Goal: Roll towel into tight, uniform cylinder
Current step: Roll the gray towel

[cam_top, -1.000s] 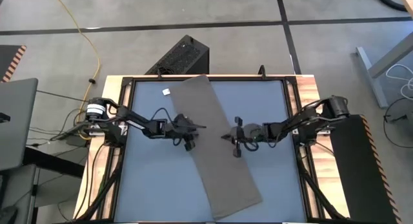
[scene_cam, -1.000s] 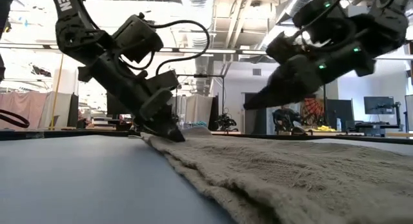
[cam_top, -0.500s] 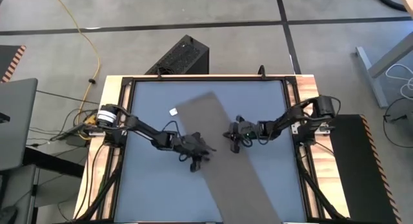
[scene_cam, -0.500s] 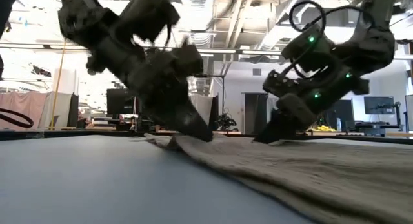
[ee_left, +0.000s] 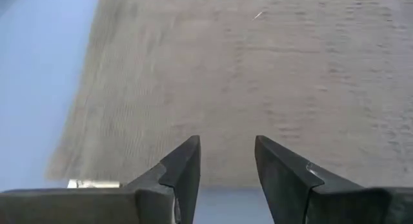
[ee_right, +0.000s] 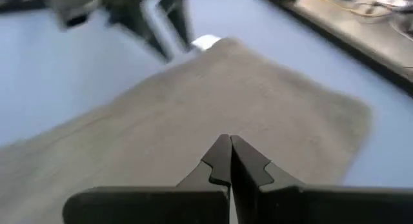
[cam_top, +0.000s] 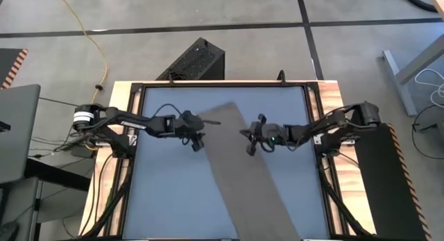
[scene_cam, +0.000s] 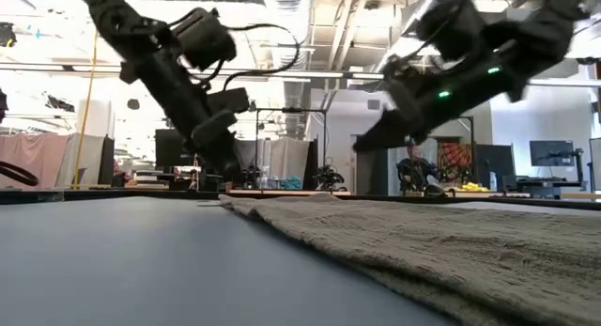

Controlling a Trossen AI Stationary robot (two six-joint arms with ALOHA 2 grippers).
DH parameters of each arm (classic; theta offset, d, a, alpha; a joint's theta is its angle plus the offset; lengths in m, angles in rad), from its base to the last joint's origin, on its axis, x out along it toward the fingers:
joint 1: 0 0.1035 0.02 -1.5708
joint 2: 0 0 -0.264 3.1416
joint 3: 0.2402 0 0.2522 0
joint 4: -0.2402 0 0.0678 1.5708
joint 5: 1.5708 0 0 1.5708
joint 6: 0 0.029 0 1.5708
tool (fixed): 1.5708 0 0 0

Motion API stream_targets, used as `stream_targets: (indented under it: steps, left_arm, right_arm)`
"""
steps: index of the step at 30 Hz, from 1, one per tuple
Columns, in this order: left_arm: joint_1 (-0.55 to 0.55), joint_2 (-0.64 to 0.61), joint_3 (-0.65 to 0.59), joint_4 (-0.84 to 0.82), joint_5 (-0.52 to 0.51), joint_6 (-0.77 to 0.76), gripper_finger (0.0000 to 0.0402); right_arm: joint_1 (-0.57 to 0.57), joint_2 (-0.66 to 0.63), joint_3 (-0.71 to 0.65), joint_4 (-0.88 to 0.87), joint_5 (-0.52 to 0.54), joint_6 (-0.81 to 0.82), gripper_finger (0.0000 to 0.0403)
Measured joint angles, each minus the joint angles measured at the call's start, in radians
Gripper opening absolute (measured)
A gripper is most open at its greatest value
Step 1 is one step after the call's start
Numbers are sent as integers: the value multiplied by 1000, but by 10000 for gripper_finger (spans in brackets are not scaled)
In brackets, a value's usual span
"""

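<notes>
We see towel flat, unrolled, lying diagonally across worktop. Left gripper apart, empty, at far corner. Right gripper together, empty, above opposite edge. We judge rolling not begun; next: pinch far edge, fold over evenly.

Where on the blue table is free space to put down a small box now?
Bare tabletop lies between the towel and the left frame, and a smaller patch between the towel and the right frame. It is crowded near the towel's far end, where the left claw and right claw hover.
</notes>
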Motion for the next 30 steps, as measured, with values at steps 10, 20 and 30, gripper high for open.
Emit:
stream_targets:
  steps: [10,20,30]
  left_arm:
    - [132,75,-90,171,3,-22,137]
    - [220,161,-80,216,-10,-23,137]
    - [311,158,-81,209,-58,-32,137]
  right_arm:
    - [-256,229,185,-93,-208,-1,22]
    - [-364,332,371,-320,-235,21,22]
    - [-411,247,501,-628,-293,-73,22]
